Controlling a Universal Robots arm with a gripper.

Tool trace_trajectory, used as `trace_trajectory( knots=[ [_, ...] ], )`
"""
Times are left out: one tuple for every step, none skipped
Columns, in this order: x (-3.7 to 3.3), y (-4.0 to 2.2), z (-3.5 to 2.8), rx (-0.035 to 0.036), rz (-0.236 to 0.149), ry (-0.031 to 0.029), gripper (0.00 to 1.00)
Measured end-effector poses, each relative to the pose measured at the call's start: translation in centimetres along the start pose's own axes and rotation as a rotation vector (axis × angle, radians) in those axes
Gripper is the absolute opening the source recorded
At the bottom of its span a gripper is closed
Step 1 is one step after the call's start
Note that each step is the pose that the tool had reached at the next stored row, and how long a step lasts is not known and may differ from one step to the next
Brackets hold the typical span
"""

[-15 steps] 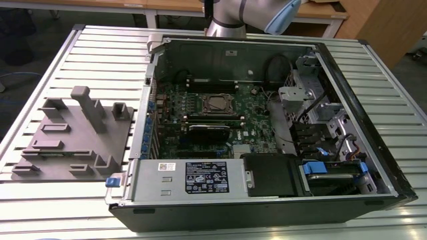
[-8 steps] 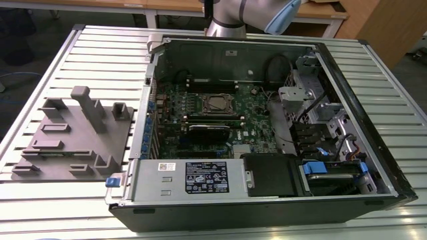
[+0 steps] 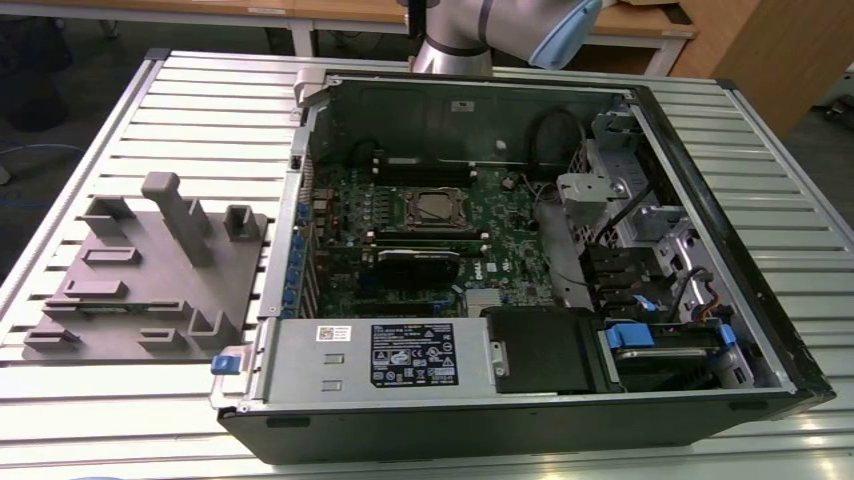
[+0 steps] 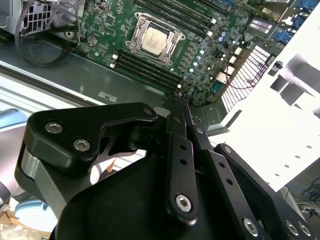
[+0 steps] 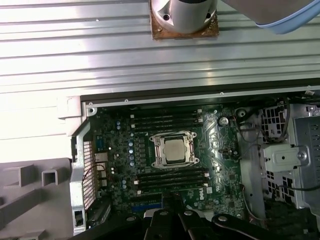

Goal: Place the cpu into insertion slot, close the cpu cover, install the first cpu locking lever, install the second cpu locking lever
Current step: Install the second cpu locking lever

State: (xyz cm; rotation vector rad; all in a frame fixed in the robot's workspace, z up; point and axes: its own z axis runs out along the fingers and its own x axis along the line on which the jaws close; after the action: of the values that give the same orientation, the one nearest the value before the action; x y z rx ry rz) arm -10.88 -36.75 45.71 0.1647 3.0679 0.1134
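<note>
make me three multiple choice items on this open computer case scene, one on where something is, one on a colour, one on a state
1. Where does the small square silvery-grey cpu lie?
A. on the grey plastic fixture
B. in the square insertion slot on the green motherboard
C. on the slatted table

2. What colour is the moulded fixture on the slatted metal table at the exterior view's left of the case?
A. grey
B. blue
C. green

3. How does the thin dark metal cpu cover stand?
A. raised upright
B. taken off
C. lying down around the chip

Answers:
1 B, both wrist views show the chip seated in the insertion slot on the motherboard.
2 A, it is plain grey throughout.
3 C, the frame lies flat around the chip's metal top.
</note>
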Motion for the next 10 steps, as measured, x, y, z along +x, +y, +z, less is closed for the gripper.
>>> trace_trajectory(
  knots=[
    [0.00, 0.00, 0.01, -0.0005, 0.000, 0.0001, 0.10],
    [0.00, 0.00, 0.02, -0.0010, 0.000, 0.0002, 0.10],
    [0.00, 0.00, 0.03, -0.0014, 0.000, 0.0003, 0.10],
    [0.00, 0.00, 0.04, -0.0018, 0.000, 0.0004, 0.10],
    [0.00, 0.00, 0.05, -0.0023, 0.000, 0.0005, 0.10],
    [0.00, 0.00, 0.05, -0.0027, 0.000, 0.0006, 0.10],
    [0.00, 0.00, 0.06, -0.0032, 0.000, 0.0007, 0.10],
    [0.00, -0.01, 0.07, -0.0036, 0.000, 0.0008, 0.10],
    [0.01, -0.01, 0.08, -0.0041, 0.000, 0.0009, 0.10],
    [0.01, -0.01, 0.09, -0.0045, 0.000, 0.0009, 0.10]
  ],
)
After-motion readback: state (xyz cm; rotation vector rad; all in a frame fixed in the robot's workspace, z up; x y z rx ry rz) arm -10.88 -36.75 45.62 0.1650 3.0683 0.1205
